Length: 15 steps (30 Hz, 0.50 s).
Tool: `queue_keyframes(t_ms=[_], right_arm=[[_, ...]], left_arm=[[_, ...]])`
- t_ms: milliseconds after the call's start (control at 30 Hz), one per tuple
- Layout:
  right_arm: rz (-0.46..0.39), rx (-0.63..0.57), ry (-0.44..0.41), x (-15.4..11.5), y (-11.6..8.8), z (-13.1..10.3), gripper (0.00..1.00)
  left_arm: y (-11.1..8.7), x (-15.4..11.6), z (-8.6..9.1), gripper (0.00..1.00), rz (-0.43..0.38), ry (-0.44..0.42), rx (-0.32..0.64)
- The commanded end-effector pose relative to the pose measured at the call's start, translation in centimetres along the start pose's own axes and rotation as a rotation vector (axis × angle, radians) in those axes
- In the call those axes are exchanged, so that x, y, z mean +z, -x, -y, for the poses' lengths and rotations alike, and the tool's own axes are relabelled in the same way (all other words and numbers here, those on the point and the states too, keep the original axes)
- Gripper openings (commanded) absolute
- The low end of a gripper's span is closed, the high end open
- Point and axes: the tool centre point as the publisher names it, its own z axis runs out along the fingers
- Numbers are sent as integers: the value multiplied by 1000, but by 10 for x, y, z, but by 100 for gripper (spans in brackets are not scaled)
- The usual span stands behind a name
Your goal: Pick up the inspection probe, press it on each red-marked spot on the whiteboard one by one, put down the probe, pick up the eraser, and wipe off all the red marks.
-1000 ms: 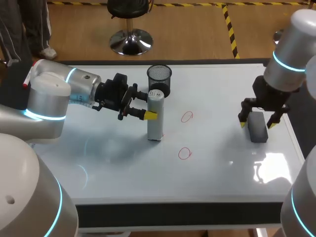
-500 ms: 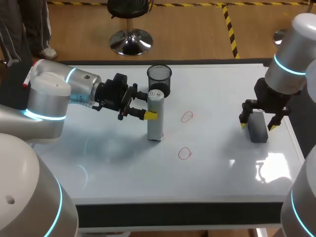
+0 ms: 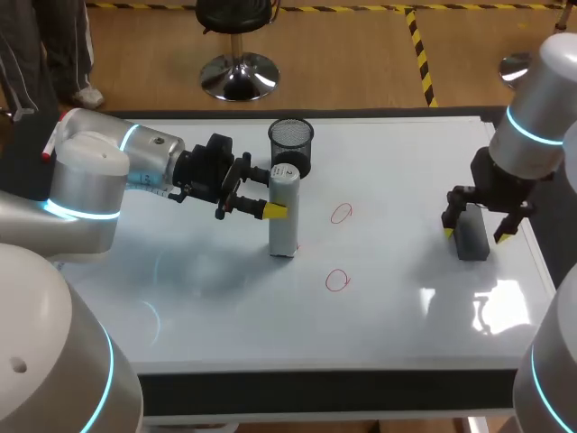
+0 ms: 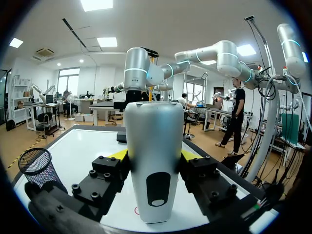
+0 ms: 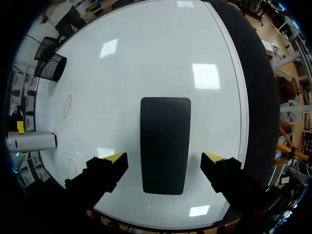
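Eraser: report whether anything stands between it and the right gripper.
Nothing visible does. The right gripper hangs over the eraser, open, one yellow tip on each side of it and clear of it in the right wrist view. Only bare whiteboard lies around the eraser.

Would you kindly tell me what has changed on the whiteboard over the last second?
The right pincer sank a little lower over the eraser, open, with a finger on either side of it. The left pincer stayed shut on the upright inspection probe. The eraser and the red marks did not move.
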Motion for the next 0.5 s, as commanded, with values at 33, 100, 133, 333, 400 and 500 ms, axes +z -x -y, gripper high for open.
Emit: queue_keyframes(t_ms=[33, 100, 133, 333, 400, 500], right_arm=[[8, 0, 1, 2, -3, -2, 100], [13, 1, 2, 3, -3, -2, 100], [15, 1, 4, 4, -4, -2, 100], [35, 6, 13, 6, -6, -3, 83], [52, 9, 18, 7, -7, -3, 47], [55, 9, 18, 9, -8, -4, 39]], left_arm=[[1, 2, -10, 0, -2, 0, -1], [1, 2, -10, 0, -2, 0, -1], [1, 2, -10, 0, -2, 0, -1], [1, 2, -10, 0, -2, 0, -1], [1, 2, -10, 0, -2, 0, -1], [1, 2, -10, 0, -2, 0, -1]])
